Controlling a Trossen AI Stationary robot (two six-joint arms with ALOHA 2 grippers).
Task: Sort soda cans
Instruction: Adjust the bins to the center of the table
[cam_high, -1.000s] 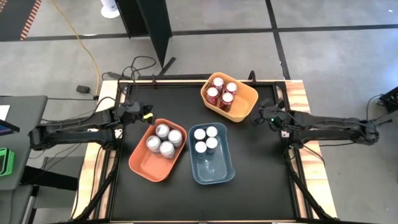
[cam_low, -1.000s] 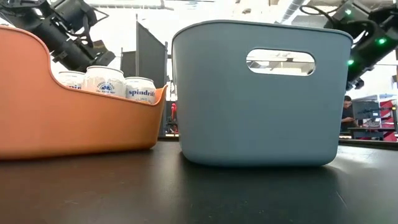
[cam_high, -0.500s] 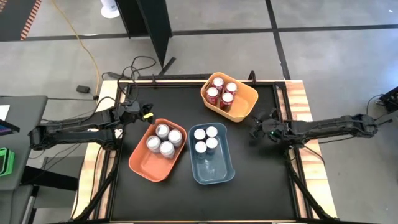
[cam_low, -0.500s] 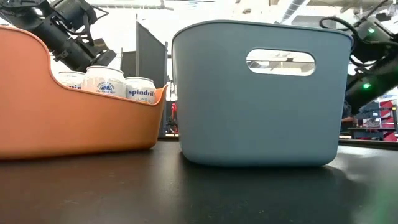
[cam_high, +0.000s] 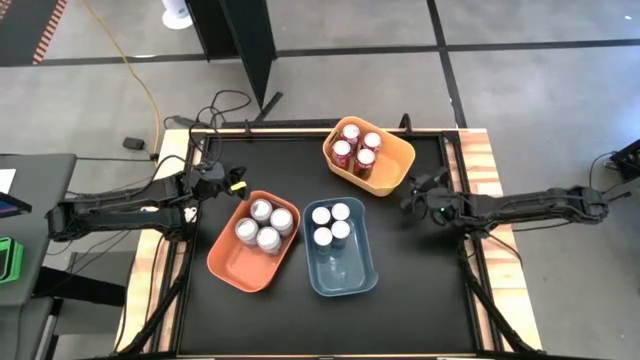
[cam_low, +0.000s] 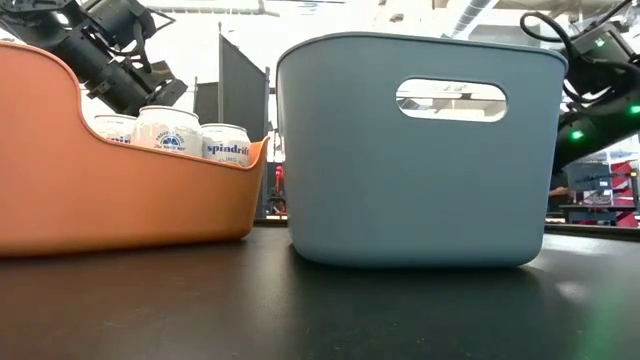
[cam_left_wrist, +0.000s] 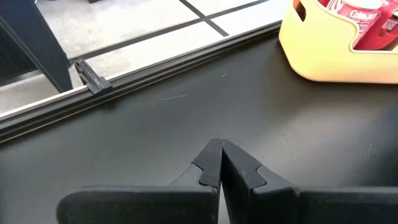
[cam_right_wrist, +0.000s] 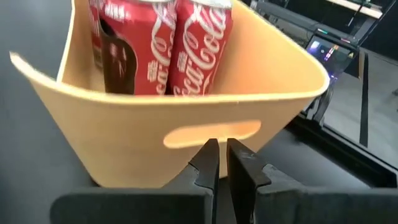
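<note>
red soda cans (cam_right_wrist: 163, 46) in yellow bin (cam_right_wrist: 205, 112); right pincer (cam_right_wrist: 222, 152) beside it, slightly parted, empty; left pincer (cam_left_wrist: 219, 154) closed, empty

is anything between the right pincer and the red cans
Yes. The yellow bin's wall stands directly between the right pincer and the red cans inside it.

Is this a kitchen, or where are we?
Probably a robot lab or workshop, not a kitchen. Two robot arms are fixed to a black table, the floor is bare concrete with a yellow cable, and screens glow behind.
</note>
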